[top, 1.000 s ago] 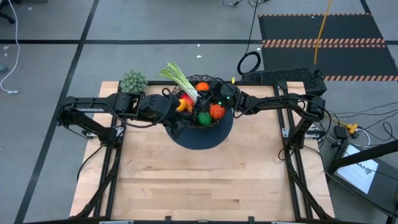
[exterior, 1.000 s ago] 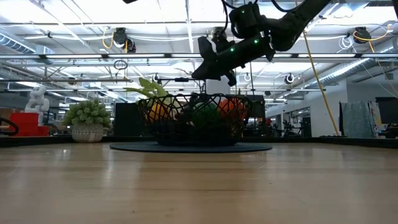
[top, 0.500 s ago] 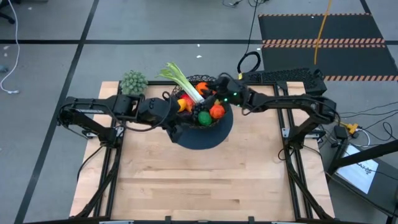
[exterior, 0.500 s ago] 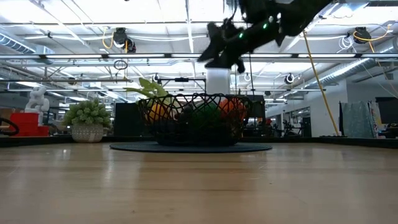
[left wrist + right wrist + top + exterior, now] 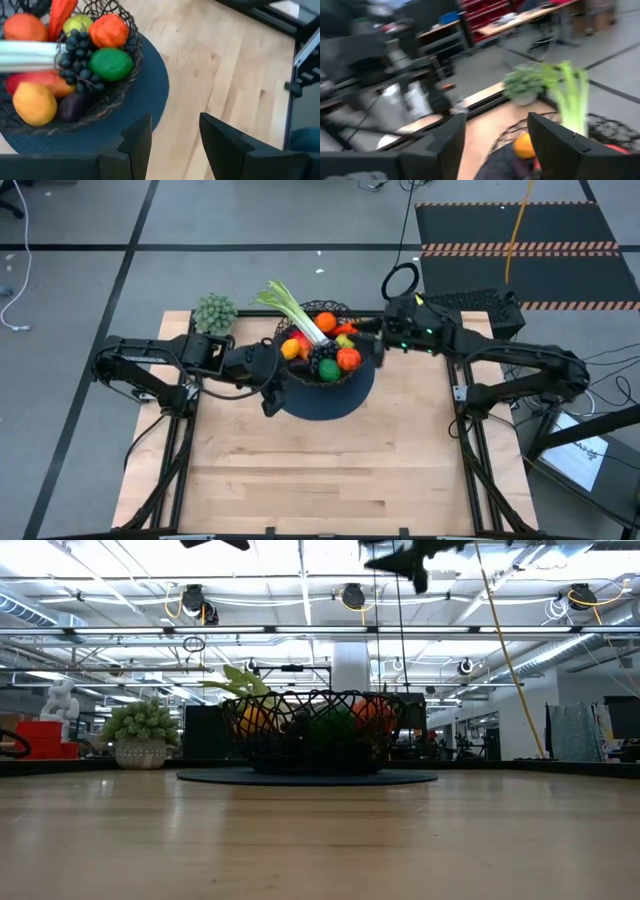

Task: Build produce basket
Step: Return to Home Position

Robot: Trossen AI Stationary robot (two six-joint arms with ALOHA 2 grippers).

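- The left gripper is held high at the near-left side of the black wire-mesh bowl-shaped basket, its fingers apart and empty.
- The right gripper is held high off the basket's far-right rim, its fingers spread and empty.
- The small toy fruits and vegetables are piled inside the basket.

The table in front of the basket lies open; the leek seemingly overhangs its far rim.

The black wire-mesh basket is set upright on the surface between the left tool and the right tool, touched by neither. It is heaped with produce: dark grapes, a lime, a lemon, and a leek jutting over the rim farthest from the right tool.
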